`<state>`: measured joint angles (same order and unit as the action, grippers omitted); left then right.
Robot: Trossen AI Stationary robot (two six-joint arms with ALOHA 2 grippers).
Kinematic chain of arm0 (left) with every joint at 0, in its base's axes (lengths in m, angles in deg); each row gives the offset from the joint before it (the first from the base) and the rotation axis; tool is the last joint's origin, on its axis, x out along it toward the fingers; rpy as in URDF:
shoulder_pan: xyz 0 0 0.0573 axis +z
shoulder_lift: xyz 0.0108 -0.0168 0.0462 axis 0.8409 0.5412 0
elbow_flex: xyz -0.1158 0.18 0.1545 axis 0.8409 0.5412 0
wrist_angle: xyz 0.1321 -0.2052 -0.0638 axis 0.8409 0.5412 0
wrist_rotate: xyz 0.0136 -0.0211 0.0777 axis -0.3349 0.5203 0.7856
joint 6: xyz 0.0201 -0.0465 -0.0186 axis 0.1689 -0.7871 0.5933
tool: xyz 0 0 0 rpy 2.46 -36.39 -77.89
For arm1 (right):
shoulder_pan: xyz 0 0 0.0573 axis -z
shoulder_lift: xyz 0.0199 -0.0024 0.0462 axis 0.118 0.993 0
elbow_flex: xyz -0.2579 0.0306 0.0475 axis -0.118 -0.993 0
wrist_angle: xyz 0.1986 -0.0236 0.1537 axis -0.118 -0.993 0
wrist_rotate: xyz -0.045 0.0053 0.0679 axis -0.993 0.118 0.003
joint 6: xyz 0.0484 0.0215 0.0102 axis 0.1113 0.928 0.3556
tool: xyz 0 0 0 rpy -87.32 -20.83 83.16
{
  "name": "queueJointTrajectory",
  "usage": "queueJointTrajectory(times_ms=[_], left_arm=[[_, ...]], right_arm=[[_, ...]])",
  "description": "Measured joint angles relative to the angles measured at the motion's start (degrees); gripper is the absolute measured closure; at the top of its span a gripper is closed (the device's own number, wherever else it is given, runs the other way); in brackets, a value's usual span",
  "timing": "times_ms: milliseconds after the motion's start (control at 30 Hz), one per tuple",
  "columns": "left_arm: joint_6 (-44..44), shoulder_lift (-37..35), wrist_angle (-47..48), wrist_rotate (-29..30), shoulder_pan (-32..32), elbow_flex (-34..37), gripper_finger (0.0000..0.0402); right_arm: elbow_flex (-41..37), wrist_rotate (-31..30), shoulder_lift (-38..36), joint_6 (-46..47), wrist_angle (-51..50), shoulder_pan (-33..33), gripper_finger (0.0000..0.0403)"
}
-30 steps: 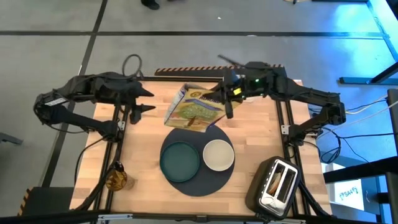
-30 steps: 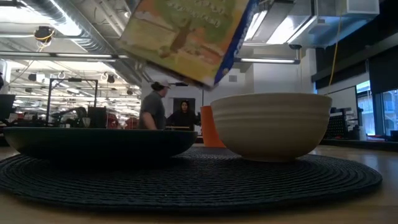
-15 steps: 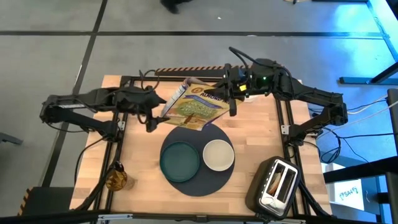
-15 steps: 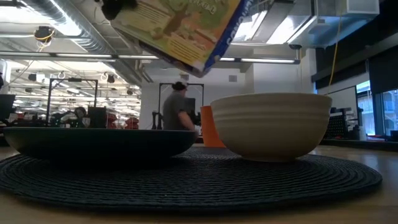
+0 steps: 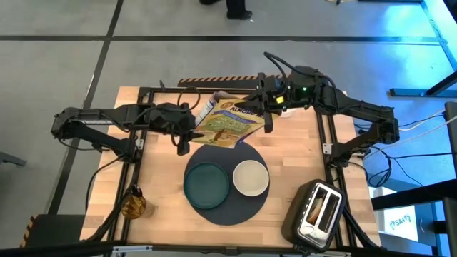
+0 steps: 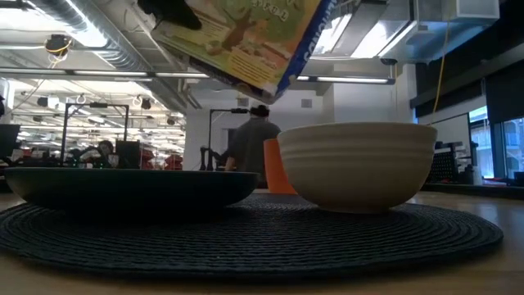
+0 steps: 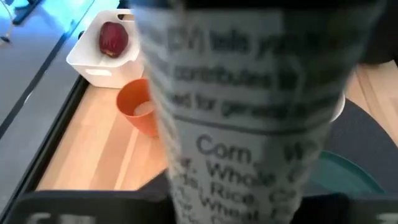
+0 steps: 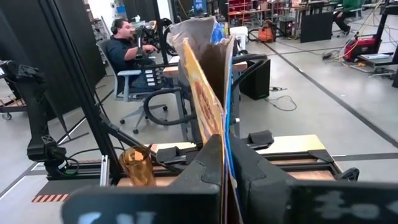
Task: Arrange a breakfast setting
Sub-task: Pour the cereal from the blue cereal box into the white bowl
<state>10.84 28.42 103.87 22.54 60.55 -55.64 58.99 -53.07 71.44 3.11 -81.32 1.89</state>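
- The mat [image 5: 218, 207] is lying toward the tabletop's [image 5: 164, 178] front edge, bearing the teal plate [image 5: 206, 183] and white bowl [image 5: 250, 177].
- The cereal box [image 5: 230, 123] is hanging tilted just behind the mat, long axis running left to right.
- The right gripper [image 5: 265, 107] is pinching the box's right end; the left gripper [image 5: 187, 132] is reaching its left end, and I cannot tell its grip.

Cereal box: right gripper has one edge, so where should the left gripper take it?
Grip the cereal box at its lower left side, nearest the left gripper, coming in from the left. The box hangs tilted above the mat, pinched along its opposite edge by the right gripper.
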Motion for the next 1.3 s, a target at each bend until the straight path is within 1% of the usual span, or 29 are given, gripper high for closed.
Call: queueJointTrajectory(times_ms=[133,267,333,467,567,633,767,900,933,1033,1100,1233,1300], left_arm=[[1.7,-1.8,1.7,-1.6,0.4,0.0,0.0320],[5.2,-4.5,6.2,-1.7,0.4,0.1,0.0320],[7.4,-5.9,10.5,-2.3,0.3,0.1,0.0320],[12.1,-6.8,18.2,-3.1,-1.3,0.1,0.0320],[13.4,-6.2,24.4,0.1,-4.5,-1.2,0.0320],[13.4,-5.0,27.5,3.6,-7.1,-3.5,0.0320],[12.1,-0.8,36.1,13.3,-12.0,-9.3,0.0320],[12.1,4.7,41.2,19.5,-15.2,-15.8,0.0320],[12.5,6.1,42.3,20.0,-15.8,-16.9,0.0320],[13.4,9.5,41.5,20.0,-15.9,-19.6,0.0320],[13.4,11.5,42.3,20.3,-16.0,-20.9,0.0320],[14.7,15.5,44.9,24.7,-17.6,-22.9,0.0320],[16.1,17.3,46.0,26.0,-18.4,-23.7,0.0320]], right_arm=[[0.0,0.0,0.0,0.1,-0.2,0.0,0.0394],[0.1,-0.9,-2.0,0.2,-1.6,-0.1,0.0354],[0.1,-3.8,-4.3,0.4,-4.0,0.0,0.0325],[0.1,-14.1,-10.2,0.6,-11.4,0.0,0.0267],[0.1,-19.3,-14.5,3.7,-17.4,-0.1,0.0236],[0.1,-20.5,-16.8,5.5,-21.2,-0.1,0.0225],[0.1,-21.1,-19.6,8.9,-28.1,-0.1,0.0220],[0.1,-19.5,-20.6,12.3,-34.9,-0.1,0.0225],[0.1,-18.6,-20.7,13.0,-36.4,-0.1,0.0225],[0.1,-15.8,-20.6,13.9,-40.2,-0.1,0.0225],[0.0,-15.5,-20.5,13.9,-41.4,-0.1,0.0225],[0.0,-15.5,-20.6,13.5,-42.4,-0.1,0.0225],[0.0,-15.5,-20.5,13.1,-42.4,-0.1,0.0225]])
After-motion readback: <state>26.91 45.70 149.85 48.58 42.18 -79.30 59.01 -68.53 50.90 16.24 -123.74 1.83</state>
